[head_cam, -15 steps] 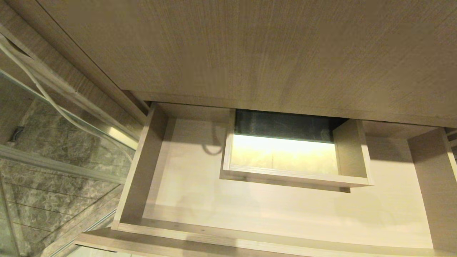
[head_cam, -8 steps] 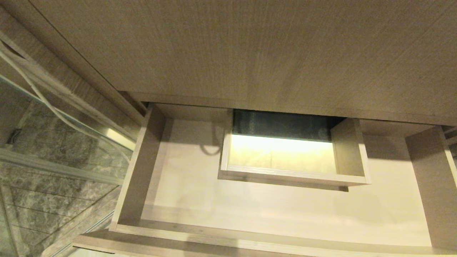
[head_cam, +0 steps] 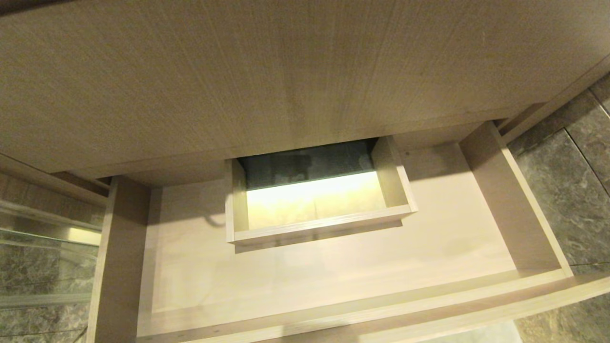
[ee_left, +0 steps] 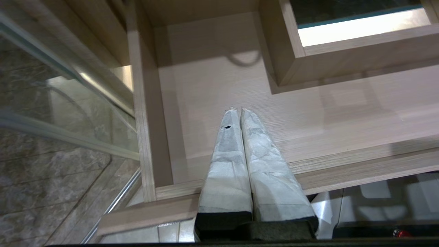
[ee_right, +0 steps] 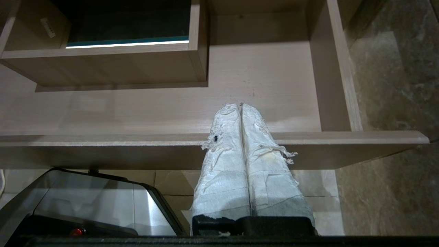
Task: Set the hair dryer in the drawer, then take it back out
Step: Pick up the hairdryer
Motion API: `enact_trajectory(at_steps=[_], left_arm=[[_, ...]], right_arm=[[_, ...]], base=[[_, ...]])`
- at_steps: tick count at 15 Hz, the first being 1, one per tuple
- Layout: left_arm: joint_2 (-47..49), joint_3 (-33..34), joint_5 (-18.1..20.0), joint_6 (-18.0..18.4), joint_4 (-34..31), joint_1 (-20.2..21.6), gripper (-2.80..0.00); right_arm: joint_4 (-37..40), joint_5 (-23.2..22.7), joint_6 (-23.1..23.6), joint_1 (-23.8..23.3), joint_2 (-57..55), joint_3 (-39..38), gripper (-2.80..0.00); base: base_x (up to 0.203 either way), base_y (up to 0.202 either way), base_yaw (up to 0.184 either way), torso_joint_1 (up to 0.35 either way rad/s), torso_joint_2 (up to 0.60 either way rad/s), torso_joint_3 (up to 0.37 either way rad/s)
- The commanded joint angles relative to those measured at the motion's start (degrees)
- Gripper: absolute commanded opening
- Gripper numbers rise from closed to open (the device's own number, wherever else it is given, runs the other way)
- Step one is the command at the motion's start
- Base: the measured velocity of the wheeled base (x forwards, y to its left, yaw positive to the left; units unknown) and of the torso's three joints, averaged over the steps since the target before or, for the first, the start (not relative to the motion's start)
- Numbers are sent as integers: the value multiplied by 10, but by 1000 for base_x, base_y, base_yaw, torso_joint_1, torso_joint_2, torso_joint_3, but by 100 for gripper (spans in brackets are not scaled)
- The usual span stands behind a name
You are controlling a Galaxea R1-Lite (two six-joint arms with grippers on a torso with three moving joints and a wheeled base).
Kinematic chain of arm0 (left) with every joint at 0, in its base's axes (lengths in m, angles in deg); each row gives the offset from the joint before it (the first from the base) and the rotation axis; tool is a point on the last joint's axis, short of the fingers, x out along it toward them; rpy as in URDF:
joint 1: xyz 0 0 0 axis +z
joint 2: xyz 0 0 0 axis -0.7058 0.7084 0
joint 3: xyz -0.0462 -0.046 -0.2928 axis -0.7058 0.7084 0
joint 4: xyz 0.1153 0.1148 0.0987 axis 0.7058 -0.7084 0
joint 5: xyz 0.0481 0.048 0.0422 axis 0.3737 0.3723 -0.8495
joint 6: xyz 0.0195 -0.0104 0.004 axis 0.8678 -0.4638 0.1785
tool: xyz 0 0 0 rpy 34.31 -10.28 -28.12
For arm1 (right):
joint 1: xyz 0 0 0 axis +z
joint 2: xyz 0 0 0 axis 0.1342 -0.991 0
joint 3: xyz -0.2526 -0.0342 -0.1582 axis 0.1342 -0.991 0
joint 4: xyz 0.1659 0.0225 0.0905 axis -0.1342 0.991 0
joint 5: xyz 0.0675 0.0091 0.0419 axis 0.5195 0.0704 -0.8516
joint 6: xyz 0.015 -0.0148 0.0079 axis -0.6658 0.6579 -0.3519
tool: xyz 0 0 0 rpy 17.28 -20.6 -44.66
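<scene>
The drawer point(head_cam: 333, 271) stands pulled out below the tall wood-grain panel point(head_cam: 286, 71). Its pale floor is bare, and the box-shaped cut-out point(head_cam: 314, 228) sits at its back middle. The hair dryer is out of view. Neither arm shows in the head view. In the left wrist view my left gripper point(ee_left: 236, 109) hangs shut over the drawer point(ee_left: 308, 113) near its left wall, holding nothing. The right wrist view shows my right gripper point(ee_right: 240, 104) shut and empty over the drawer point(ee_right: 274, 85) near its right wall.
A glass partition point(head_cam: 43, 267) with a metal rail stands left of the drawer. Grey stone floor point(head_cam: 567, 190) lies to its right. A dark curved mark point(ee_left: 243, 61) shows on the drawer floor beside the cut-out. My silver base point(ee_right: 85, 202) is under the drawer front.
The whole head picture has shifted: the camera has swung, so the drawer sits further left and the stone floor on the right has come into view. Nothing in the drawer has moved.
</scene>
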Motion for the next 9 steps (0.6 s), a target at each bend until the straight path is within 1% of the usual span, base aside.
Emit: enact_trajectory(at_steps=[1, 9], left_arm=[[0, 1, 0, 0, 0, -1, -280], [0, 1, 0, 0, 0, -1, -280]], right_arm=[[-1, -1, 1, 0, 22, -23, -280], [0, 1, 5, 0, 22, -23, -280]], base=[[0, 0, 0, 0, 0, 0], [0, 0, 0, 0, 0, 0]])
